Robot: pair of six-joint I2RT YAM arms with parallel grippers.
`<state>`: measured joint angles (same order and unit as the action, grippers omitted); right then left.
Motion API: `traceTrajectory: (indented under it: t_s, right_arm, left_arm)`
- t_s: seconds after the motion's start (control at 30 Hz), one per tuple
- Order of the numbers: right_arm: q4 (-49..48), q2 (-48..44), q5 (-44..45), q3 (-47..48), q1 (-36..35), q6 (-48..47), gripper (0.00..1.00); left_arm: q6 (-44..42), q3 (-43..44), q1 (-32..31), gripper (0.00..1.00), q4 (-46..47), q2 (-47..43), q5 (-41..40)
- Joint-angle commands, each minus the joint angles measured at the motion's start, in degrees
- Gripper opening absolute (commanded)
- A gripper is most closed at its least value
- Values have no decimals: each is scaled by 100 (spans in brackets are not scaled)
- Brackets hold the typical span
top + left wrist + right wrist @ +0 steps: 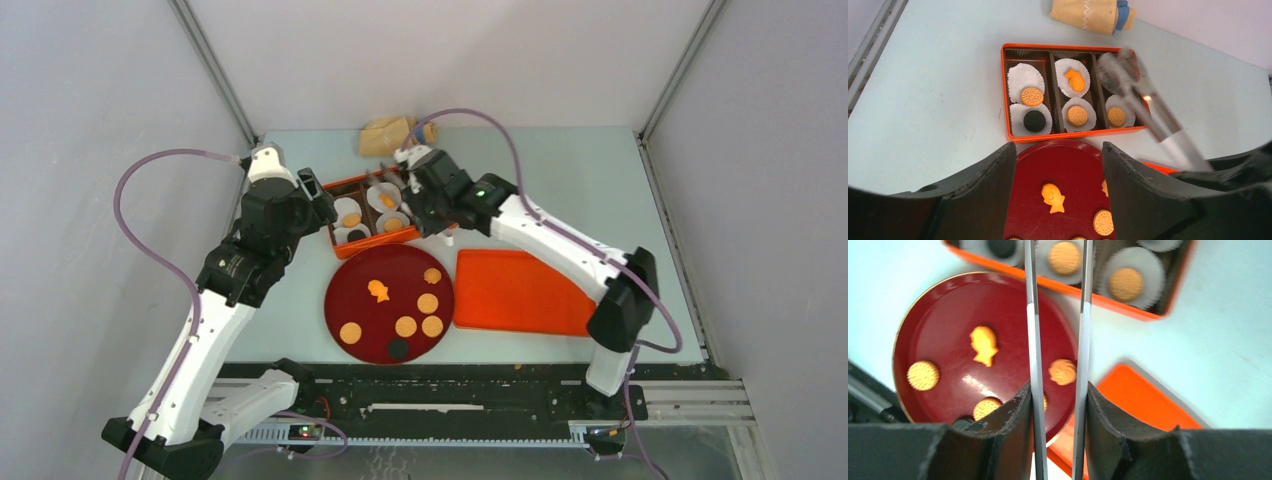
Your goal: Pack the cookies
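Pale table (560, 170), and we see cookies (405, 326) lying on the plate (357, 297), six o'clock of the box (1004, 95). Right gripper (1056, 390) clamps the tongs (1143, 105) above it; left gripper (1058, 150) gapes empty. We fear those tongs could snag a liner (1025, 77), tipping packed cookies.

Cookies (405, 326): seven flat on plate (370, 315), five in box (1073, 135).
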<state>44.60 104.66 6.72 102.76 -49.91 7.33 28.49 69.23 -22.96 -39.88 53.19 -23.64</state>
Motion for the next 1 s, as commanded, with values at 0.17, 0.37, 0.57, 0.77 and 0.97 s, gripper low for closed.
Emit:
traceTrajectory:
  t_s: [0.17, 0.37, 0.57, 0.77, 0.97]
  right_arm:
    - [-396, -861, 790, -1271, 1777, 1078, 16]
    - [-207, 176, 477, -754, 2856, 1219, 17]
    - [281, 1634, 347, 310, 3231, 994, 17]
    - [312, 2320, -512, 413, 3740, 1154, 23]
    - [754, 2808, -473, 1169, 3897, 1133, 37]
  left_arm:
    - [32, 26, 44, 57, 210, 169, 396]
    - [69, 64, 46, 56, 192, 277, 430]
    - [44, 73, 46, 58, 167, 355, 319]
    - [26, 110, 46, 59, 211, 552, 362]
    - [40, 166, 42, 59, 234, 695, 480]
